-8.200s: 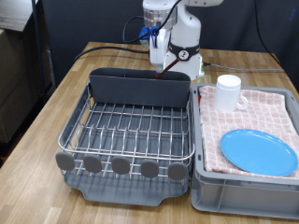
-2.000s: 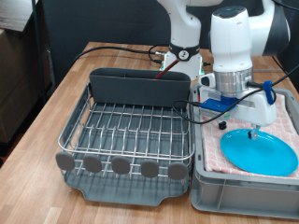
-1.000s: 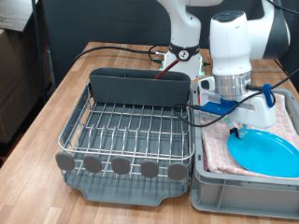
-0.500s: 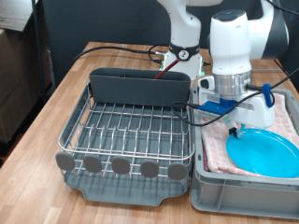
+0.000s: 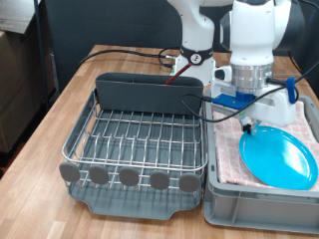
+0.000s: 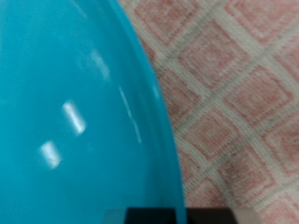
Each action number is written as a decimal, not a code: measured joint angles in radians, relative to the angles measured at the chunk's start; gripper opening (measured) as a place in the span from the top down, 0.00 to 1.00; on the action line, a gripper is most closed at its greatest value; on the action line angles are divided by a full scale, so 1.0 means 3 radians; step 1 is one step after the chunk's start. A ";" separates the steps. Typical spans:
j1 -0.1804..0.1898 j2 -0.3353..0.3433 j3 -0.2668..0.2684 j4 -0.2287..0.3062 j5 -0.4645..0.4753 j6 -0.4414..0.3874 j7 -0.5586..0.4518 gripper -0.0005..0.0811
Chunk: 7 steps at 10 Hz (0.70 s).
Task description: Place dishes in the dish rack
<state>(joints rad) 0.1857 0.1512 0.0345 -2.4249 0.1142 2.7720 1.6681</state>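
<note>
The round light-blue plate (image 5: 281, 161) is over the checked cloth in the grey tub, tipped up at the edge towards the exterior view's left. My gripper (image 5: 247, 129) is at that raised rim and is shut on it. In the wrist view the plate (image 6: 65, 112) fills most of the frame, and a dark fingertip (image 6: 154, 217) sits at its rim. The dish rack (image 5: 140, 139), silver wire on a dark grey base, stands empty at the exterior view's left of the tub. The white mug is hidden or out of view.
The grey plastic tub (image 5: 239, 207) holds the red-and-white checked cloth (image 5: 227, 139), also seen in the wrist view (image 6: 243, 84). The rack's tall dark back compartment (image 5: 150, 92) and its row of round grey discs (image 5: 130, 176) border the wire bed. Black cables cross behind the rack.
The gripper came from behind the rack to the tub, dropped to the plate's rim and closed on it. Over the last second the hand has risen and the plate has tipped up.
</note>
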 joint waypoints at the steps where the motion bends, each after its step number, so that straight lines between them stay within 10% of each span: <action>1: 0.0000 -0.0099 -0.0030 0.0023 -0.0161 -0.0214 0.0070 0.96; 7: -0.0002 -0.0642 -0.0116 0.0263 -0.0947 -0.1429 0.0008 0.97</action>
<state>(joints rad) 0.1851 -0.0414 -0.0004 -2.3460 -0.1699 2.3432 1.6706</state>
